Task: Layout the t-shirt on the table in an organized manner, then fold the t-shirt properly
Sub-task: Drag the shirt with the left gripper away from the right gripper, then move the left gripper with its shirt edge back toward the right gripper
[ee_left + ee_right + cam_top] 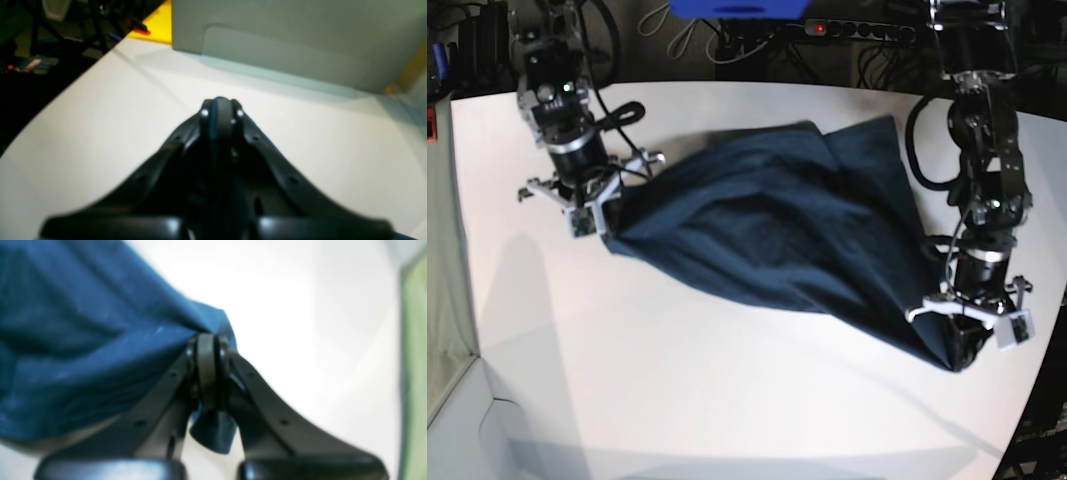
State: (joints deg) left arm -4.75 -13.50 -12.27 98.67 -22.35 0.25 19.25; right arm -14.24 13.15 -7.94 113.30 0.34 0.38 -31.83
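There, the right tool (599,222) was clamped on one corner of the t-shirt (777,225), which stretched away from it across the white counter (727,400) to the left tool (967,340), its fingers pressed together on the opposite corner, raised well above the counter.

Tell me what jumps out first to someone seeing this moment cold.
The dark navy t-shirt dominates, stretched in a rumpled swath across the white table between the two arms. The right hand is shut on one end of it at the base view's left, blue cloth bunched in its jaws in the right wrist view. The left hand is shut on the opposite corner near the table's edge.
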